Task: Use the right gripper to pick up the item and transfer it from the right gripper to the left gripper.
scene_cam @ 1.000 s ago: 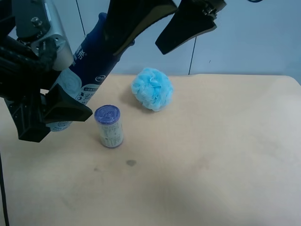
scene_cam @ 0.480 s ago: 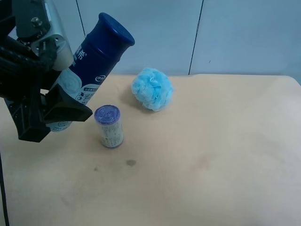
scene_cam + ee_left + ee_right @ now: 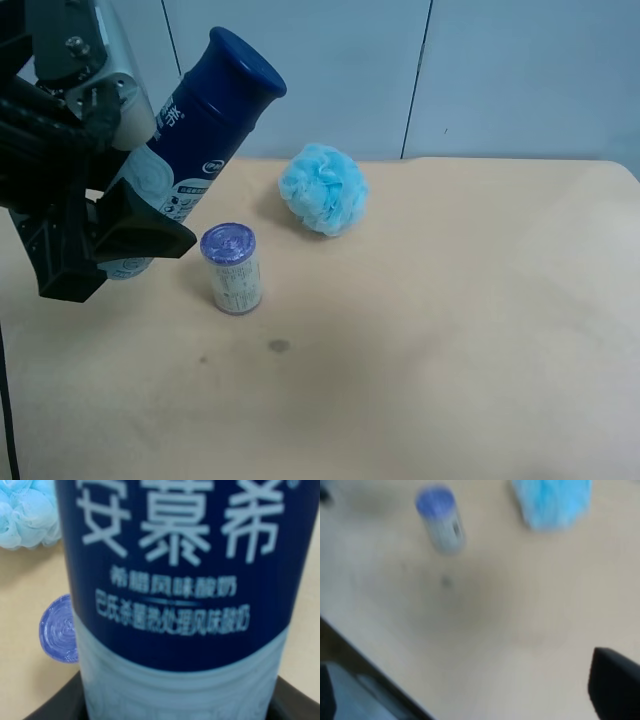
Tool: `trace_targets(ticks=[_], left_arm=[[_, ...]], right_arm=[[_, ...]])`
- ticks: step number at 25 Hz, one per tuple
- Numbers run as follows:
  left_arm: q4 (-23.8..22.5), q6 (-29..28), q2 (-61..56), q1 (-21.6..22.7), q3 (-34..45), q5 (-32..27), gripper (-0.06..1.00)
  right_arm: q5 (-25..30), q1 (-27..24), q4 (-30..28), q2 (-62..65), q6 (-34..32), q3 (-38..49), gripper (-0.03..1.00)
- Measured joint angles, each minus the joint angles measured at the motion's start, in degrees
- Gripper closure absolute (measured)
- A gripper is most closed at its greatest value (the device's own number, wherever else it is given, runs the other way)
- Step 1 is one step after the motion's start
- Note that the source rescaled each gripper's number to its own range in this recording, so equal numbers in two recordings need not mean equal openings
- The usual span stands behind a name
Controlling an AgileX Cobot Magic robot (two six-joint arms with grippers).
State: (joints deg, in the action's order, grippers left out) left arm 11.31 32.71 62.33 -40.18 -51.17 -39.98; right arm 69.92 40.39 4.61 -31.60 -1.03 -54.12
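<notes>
The item [image 3: 195, 130], a slim bottle with a dark blue cap and a white-pale blue lower part, is held tilted above the table's left side. The left gripper [image 3: 120, 225], with a silver-grey block, is shut on the bottle's lower part. In the left wrist view the bottle [image 3: 175, 580] fills the frame, with black finger bases at its foot. The right gripper [image 3: 470, 687] is out of the exterior high view. Its wrist view is blurred and shows two black fingers [image 3: 615, 685] far apart with nothing between them, high above the table.
A short purple-lidded can [image 3: 232, 268] stands below the held bottle; it also shows in the right wrist view [image 3: 440, 520]. A fluffy light-blue bath puff [image 3: 322, 188] lies behind it. The beige table [image 3: 450, 330] stretches to the right; its near edge [image 3: 365, 665] shows.
One second ago the right gripper's open black fingers were beside the bottle's cap at the top of the exterior view. They have left the view. The left gripper and bottle have not moved.
</notes>
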Motion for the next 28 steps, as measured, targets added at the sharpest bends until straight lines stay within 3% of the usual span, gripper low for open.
trace_targets(ticks=[7, 12, 19, 28], left_arm=[[0.0, 0.0, 0.0, 0.0, 0.0, -0.84, 0.9], [0.0, 0.0, 0.0, 0.0, 0.0, -0.84, 0.9], [0.0, 0.0, 0.0, 0.0, 0.0, -0.84, 0.9], [0.0, 0.0, 0.0, 0.0, 0.0, -0.84, 0.9]], right_arm=[[0.49, 0.0, -8.06, 13.34, -1.26, 16.12, -0.03], [-2.91, 0.0, -8.97, 21.04, -2.98, 22.66, -0.03], [-7.91, 0.0, -9.03, 25.43, -3.97, 25.3, -0.03], [-8.34, 0.0, -8.99, 25.5, -3.8, 25.3, -0.03]])
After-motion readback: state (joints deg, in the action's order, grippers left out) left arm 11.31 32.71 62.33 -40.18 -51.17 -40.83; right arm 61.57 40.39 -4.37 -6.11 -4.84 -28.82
